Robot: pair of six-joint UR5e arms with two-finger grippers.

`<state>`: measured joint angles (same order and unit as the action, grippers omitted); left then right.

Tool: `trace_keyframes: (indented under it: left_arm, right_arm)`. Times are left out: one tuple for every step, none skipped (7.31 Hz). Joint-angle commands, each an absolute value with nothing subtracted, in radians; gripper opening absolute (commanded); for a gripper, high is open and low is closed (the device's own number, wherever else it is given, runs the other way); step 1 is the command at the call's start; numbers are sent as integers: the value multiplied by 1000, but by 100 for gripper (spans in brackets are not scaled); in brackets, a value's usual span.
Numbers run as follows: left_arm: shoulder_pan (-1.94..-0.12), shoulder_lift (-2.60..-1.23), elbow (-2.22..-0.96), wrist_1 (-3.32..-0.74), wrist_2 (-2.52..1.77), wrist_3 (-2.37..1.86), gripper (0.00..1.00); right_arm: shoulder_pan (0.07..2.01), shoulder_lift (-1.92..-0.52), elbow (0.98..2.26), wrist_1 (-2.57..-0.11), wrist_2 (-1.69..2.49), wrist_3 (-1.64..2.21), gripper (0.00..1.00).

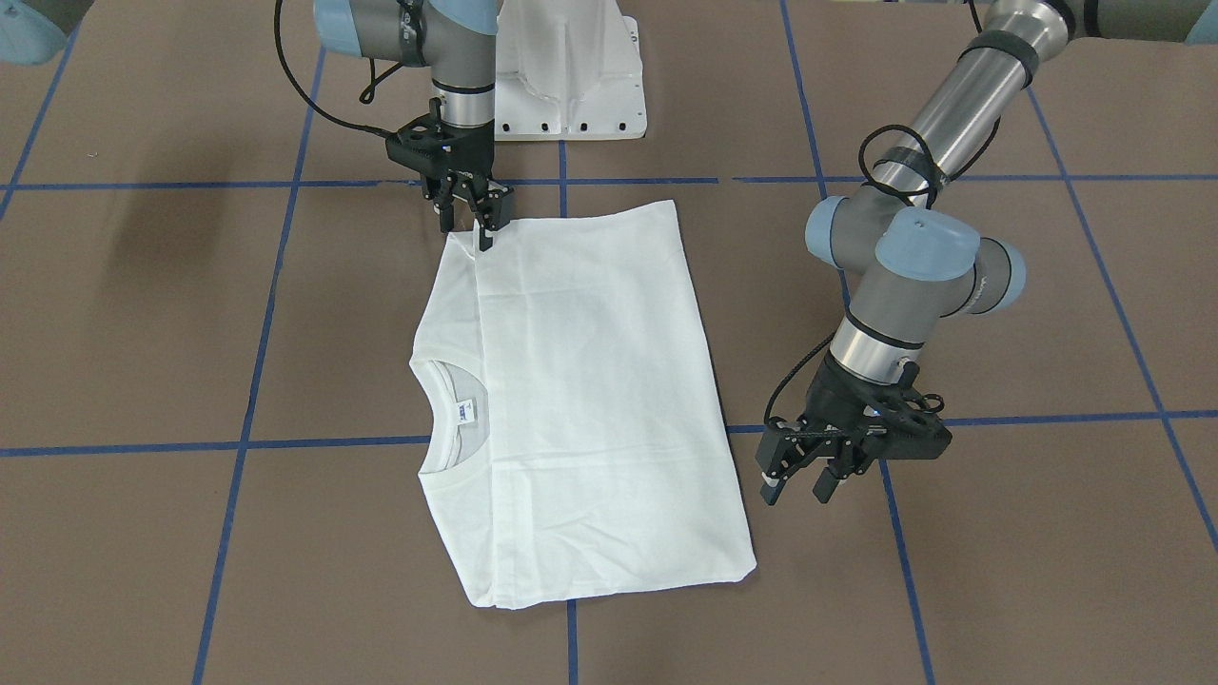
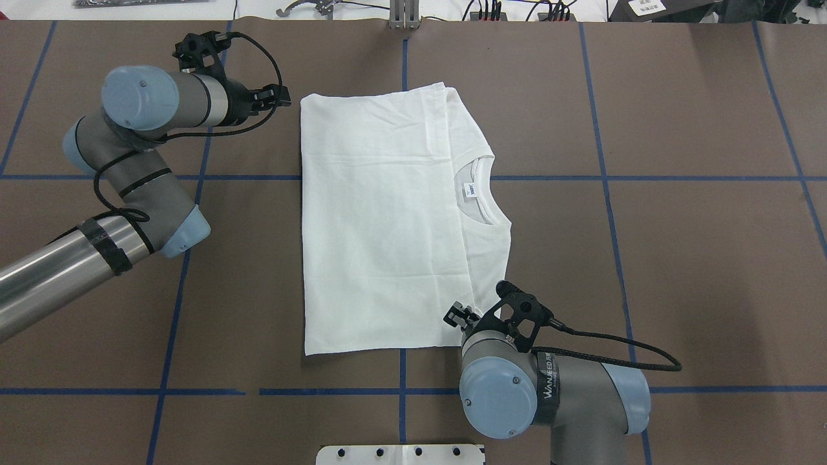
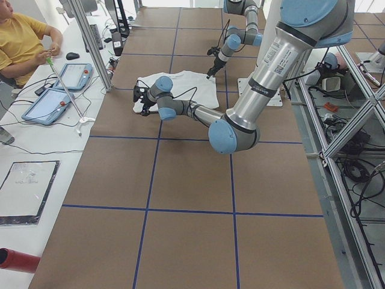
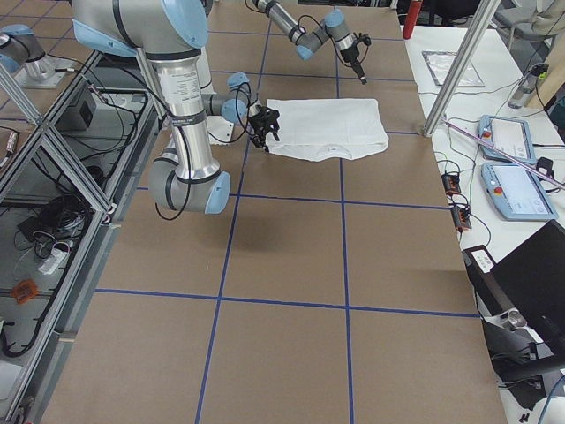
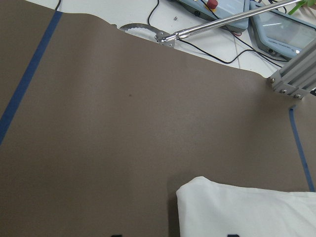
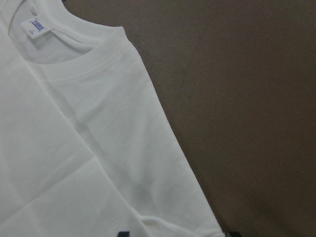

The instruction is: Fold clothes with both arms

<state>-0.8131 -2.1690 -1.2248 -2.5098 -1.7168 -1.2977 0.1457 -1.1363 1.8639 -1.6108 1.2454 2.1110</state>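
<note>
The white T-shirt lies folded flat on the brown table, its blue-printed neck label too small to read. The left gripper hangs just beside it, fingers apart. The right gripper is at a corner, fingers spread.

Robotics lab, taped-grid table, aluminium framing, teach pendants

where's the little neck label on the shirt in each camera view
Front-facing: neck label left of centre, inside the collar.
Overhead: label right of centre.
Exterior left: too small to tell.
Exterior right: too small to tell.
Left wrist: not in it.
Right wrist: label at top left.
Shared landmark: the ribbed collar curving round it.
</note>
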Motion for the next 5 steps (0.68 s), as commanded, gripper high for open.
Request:
trace_keyframes:
  left_arm:
    - [-813,-2169,-1229,-2510,-1717,-1298,77]
    - [-813,-2168,-1229,-2510,-1717,-1298,77]
    - [-813,-2154,-1239,-2510,-1718,-1298,77]
    - [-813,-2132,-1262,-2510,-1718,-1298,77]
    - [-811,-2120,-1275,-2510,-1718,-1298,77]
  right_arm:
    - [147,-1128,1853,-1608,1247,2112,55]
    - [147,-1124,1853,-1608,1247,2115,45]
    - [147,-1126,1850,-1608,1247,2120,20]
    - [147,-1124,1851,-1608,1247,2118,0]
    - [147,-1121,1859,-1608,1249,2114,0]
